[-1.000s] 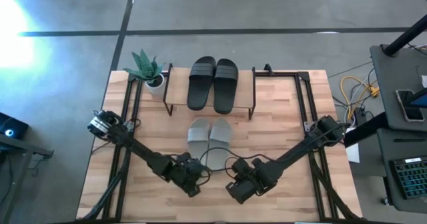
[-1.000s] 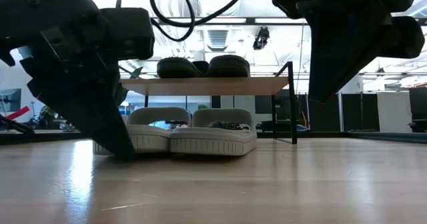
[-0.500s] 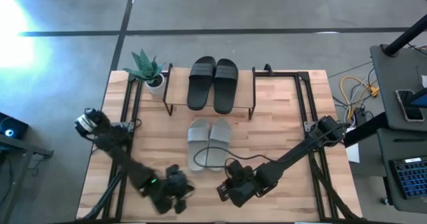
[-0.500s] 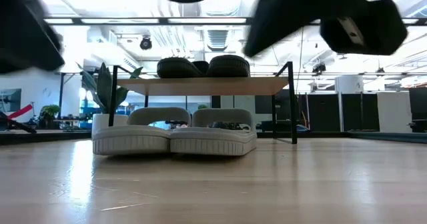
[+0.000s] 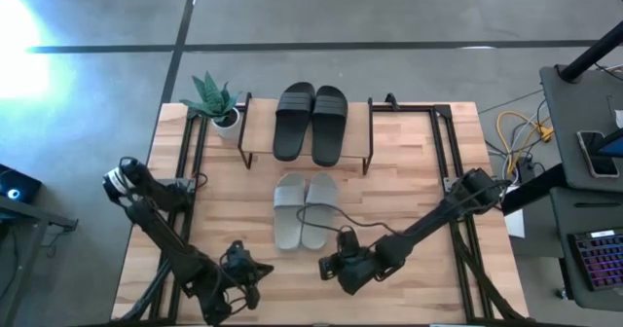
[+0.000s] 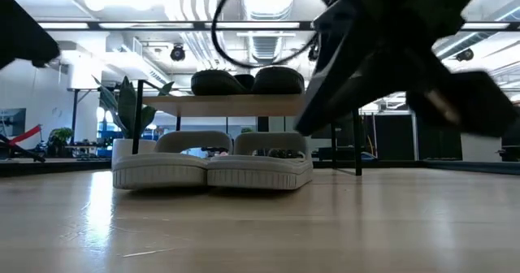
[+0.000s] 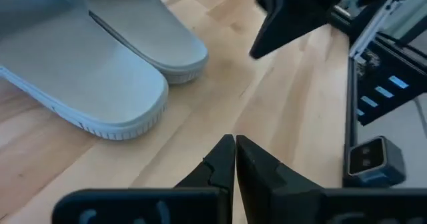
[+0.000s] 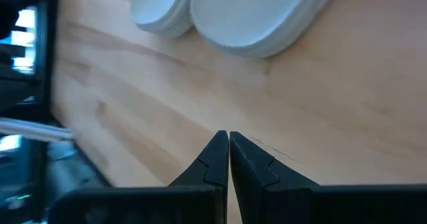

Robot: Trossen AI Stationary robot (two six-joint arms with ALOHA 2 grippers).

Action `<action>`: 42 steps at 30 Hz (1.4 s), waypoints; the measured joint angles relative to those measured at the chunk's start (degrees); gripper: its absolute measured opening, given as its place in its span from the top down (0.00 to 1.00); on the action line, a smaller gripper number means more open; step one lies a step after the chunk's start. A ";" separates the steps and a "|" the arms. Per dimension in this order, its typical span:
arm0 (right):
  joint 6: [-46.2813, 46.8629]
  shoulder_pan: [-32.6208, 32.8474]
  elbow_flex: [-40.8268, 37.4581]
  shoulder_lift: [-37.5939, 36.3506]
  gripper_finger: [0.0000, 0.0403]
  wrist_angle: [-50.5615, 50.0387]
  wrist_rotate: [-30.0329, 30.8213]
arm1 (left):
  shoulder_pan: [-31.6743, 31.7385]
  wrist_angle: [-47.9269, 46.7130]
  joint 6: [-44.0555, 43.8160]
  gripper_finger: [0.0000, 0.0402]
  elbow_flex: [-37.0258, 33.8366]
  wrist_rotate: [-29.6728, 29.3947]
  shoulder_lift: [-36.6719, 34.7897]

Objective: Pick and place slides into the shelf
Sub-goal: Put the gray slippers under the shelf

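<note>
Table (image 5: 409,181): light wood planks, visible grain, smooth with slight sheen in low view. Shelf (image 5: 258,132): light wooden top board, thin black metal legs. Black slides (image 5: 311,123): matte, rubbery-looking, ribbed straps. Grey slides (image 5: 305,208): matte foam-like, finely textured footbed, ridged sole edge. Left gripper (image 7: 235,159) and right gripper (image 8: 228,154): dark matte plastic-looking fingers. Plant pot (image 5: 227,121): smooth white. Floor (image 5: 389,16): grey, polished-looking.

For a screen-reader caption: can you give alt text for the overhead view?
Black slides sit on the shelf; grey slides lie paired on the table before it. The left gripper and right gripper, both shut and empty, sit near the table's front edge.
</note>
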 joint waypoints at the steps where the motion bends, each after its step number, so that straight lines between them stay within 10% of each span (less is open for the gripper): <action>1: -0.01 -0.14 -1.43 0.00 0.98 3.22 -0.26 | -0.12 -0.89 -0.06 1.00 -0.06 -0.06 -0.36; 25: -8.95 -8.22 -8.89 0.00 0.98 13.76 -6.63 | -0.43 -15.61 -10.49 1.00 -1.18 1.09 -3.79; 42: -5.84 -12.04 -8.99 -0.14 0.98 2.54 7.73 | -0.43 -15.25 -10.47 1.00 -1.69 1.13 -3.81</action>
